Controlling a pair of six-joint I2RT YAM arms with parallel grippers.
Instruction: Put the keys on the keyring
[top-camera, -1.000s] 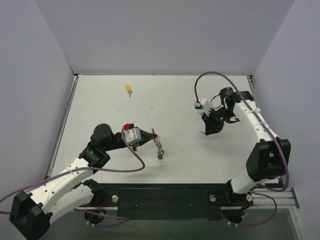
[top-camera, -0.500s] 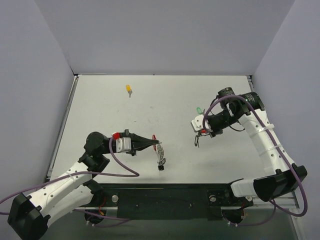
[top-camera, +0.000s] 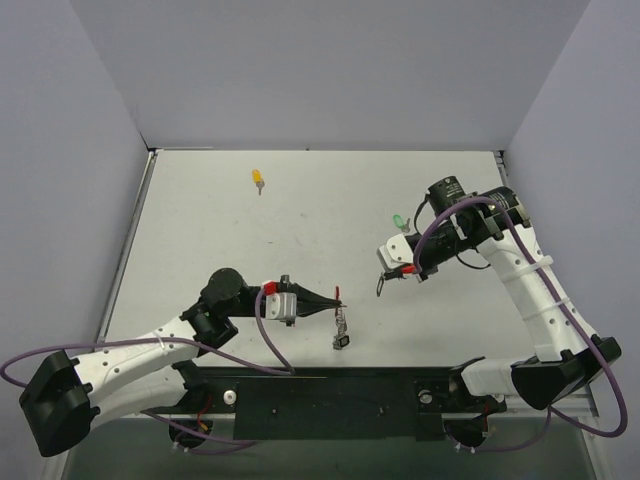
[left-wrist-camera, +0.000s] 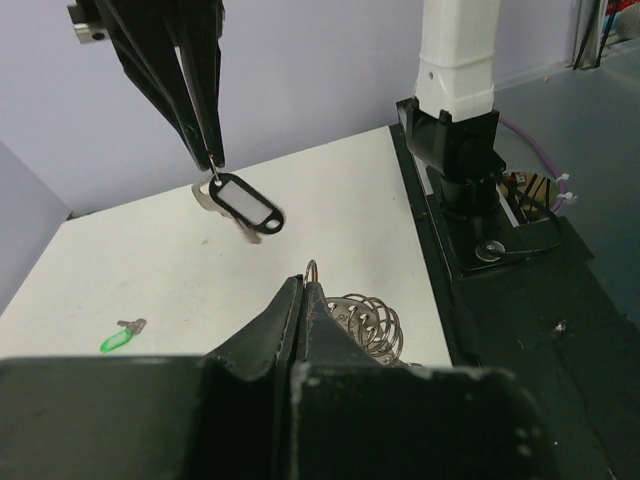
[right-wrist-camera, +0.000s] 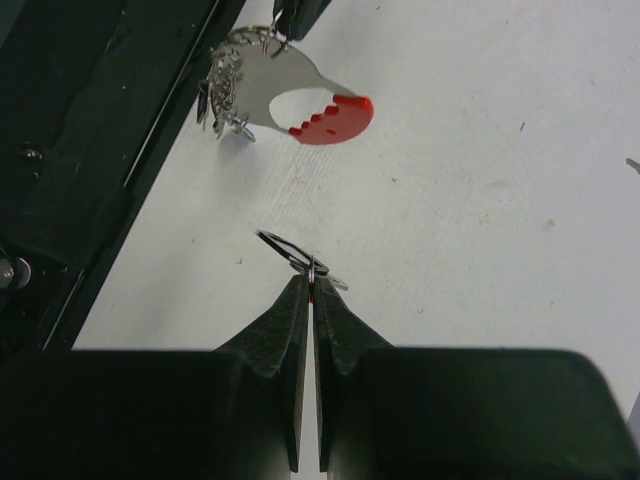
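the left gripper (left-wrist-camera: 303, 296) is clenched on the keyring (right-wrist-camera: 250, 90), pinching its thin wire so the red tag (right-wrist-camera: 335, 108) and coils dangle under the fingertips. the right gripper (right-wrist-camera: 309, 285) is clamped on the black key (left-wrist-camera: 245, 205), which hangs just below its tips. both pieces look light, stiff and slippery, likely to swing. the plastic head seems the surest hold.

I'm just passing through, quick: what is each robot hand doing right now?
Left gripper: jaws shut on the keyring.
Right gripper: jaws shut on the black key.
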